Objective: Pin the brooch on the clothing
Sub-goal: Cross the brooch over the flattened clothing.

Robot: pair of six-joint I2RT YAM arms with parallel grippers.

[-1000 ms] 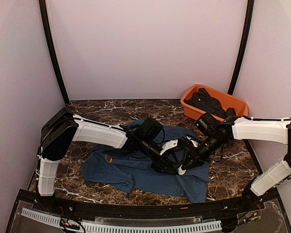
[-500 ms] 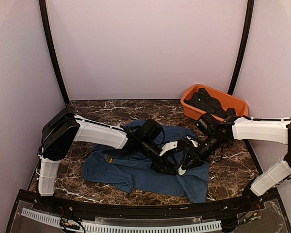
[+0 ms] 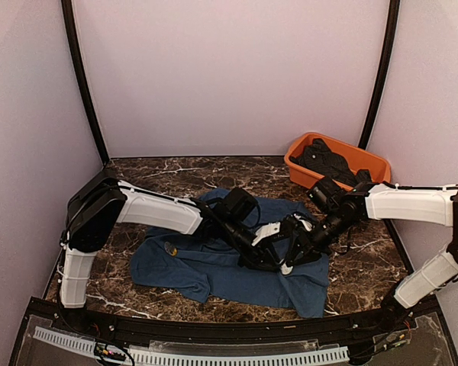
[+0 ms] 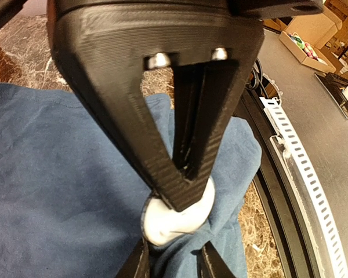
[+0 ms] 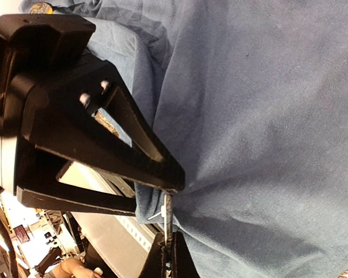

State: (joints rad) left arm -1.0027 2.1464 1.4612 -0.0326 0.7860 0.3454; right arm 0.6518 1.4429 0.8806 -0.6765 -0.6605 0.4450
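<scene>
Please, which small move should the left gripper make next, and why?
Probably close the left gripper fully on the fold of the T-shirt. Its fingers stand apart on either side of the bunched fabric, just below the white brooch, which the shut right gripper seems to hold at its tip. A firm pinch would likely steady the cloth for pinning.
</scene>
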